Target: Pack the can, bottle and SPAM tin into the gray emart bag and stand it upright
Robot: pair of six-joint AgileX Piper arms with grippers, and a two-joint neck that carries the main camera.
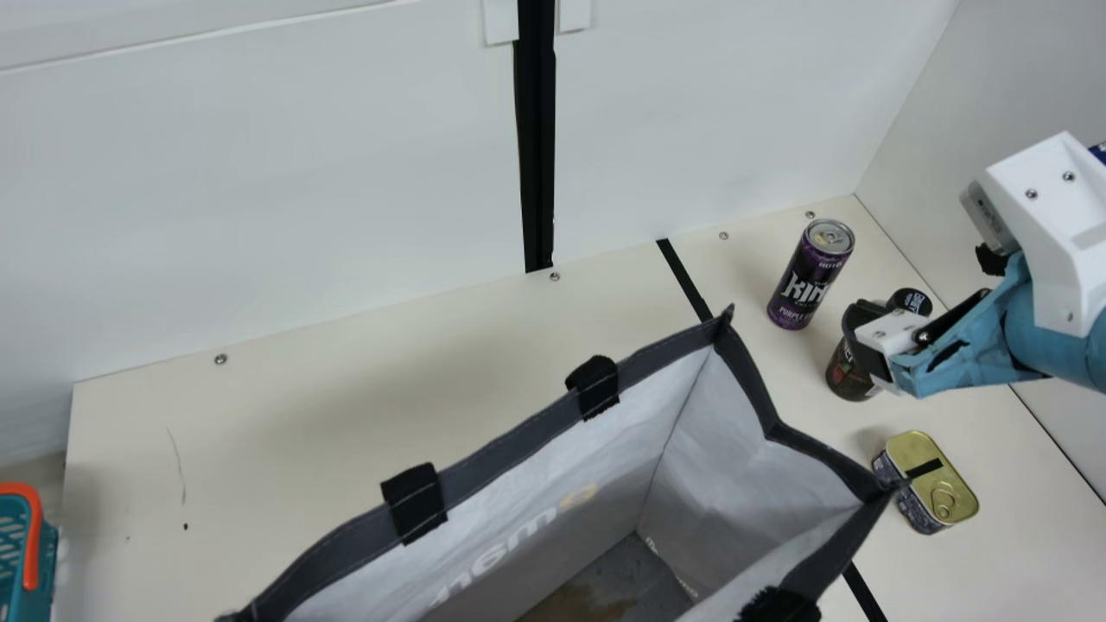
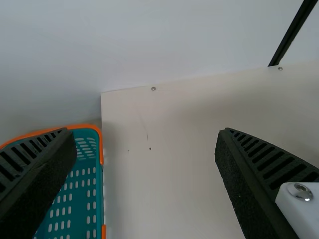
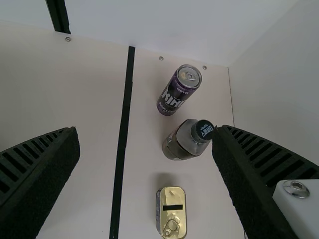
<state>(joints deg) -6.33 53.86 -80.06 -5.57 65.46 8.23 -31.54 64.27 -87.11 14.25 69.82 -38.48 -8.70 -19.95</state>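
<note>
In the main view, my right gripper (image 1: 868, 341) hangs above the dark bottle (image 1: 848, 373) and partly covers it. The right wrist view has the right gripper (image 3: 145, 132) open, with the black-capped bottle (image 3: 185, 142) beyond its fingers. A purple can (image 1: 810, 275) stands behind the bottle, also seen as the upright can (image 3: 178, 91). The SPAM tin is a flat gold-lidded tin (image 1: 933, 484), the same tin (image 3: 172, 213) lying nearest the front. The gray bag (image 1: 726, 466) stands upright, its mouth wide and its visible floor bare. My left gripper (image 2: 143, 132) is open, holding nothing.
A teal basket with an orange rim (image 1: 33, 536) stands at the table's left edge; the left wrist view has the basket (image 2: 79, 186) too. White walls (image 1: 259, 190) rise behind and at the right. Black tape (image 3: 123, 124) crosses the cream table (image 1: 346, 406).
</note>
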